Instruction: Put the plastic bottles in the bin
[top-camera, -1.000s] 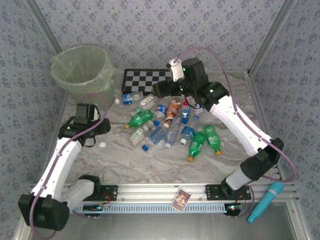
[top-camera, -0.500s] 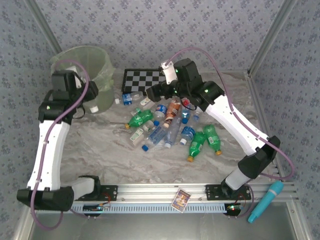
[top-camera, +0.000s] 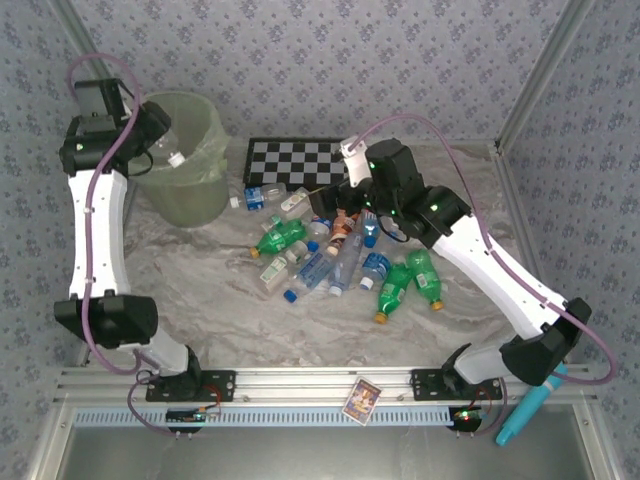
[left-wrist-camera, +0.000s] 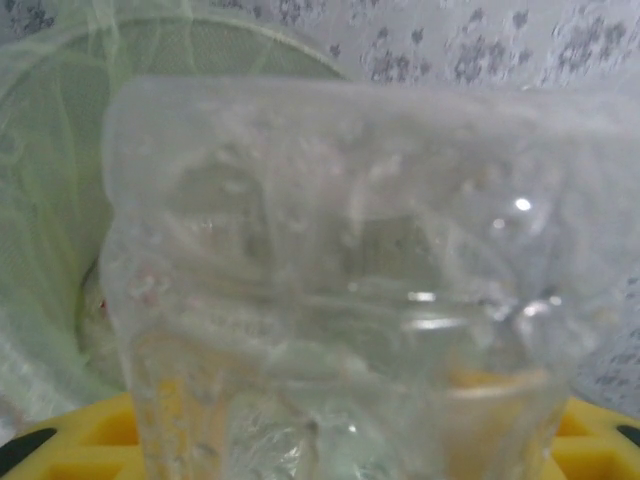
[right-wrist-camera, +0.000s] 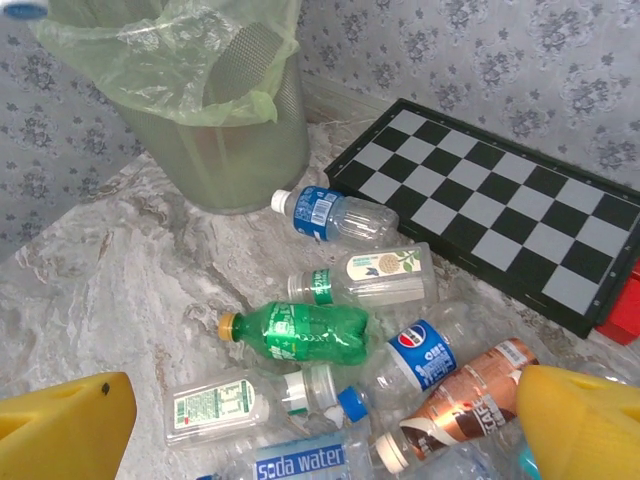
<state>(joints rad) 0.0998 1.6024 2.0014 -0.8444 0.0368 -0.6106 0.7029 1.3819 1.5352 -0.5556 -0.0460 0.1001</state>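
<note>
Work is at the drop step. At the upper left of the top view, the left claw (top-camera: 155, 138) grips a clear bottle (left-wrist-camera: 340, 280) tight, up over the open top of the bin (top-camera: 190, 195). I think the next move is to let go, so the bottle falls into the bag inside.

In the middle of the frame, the other bottles (top-camera: 330, 255) lie in a heap on the desk (top-camera: 220, 310), to the right of the bin and not in it. The right claw (right-wrist-camera: 320, 425) hangs high above them, spread wide with nothing in it. It needs to come down around one bottle and squeeze.

A second ago the left arm was low by the desk. Now it is up high at the bin.
</note>
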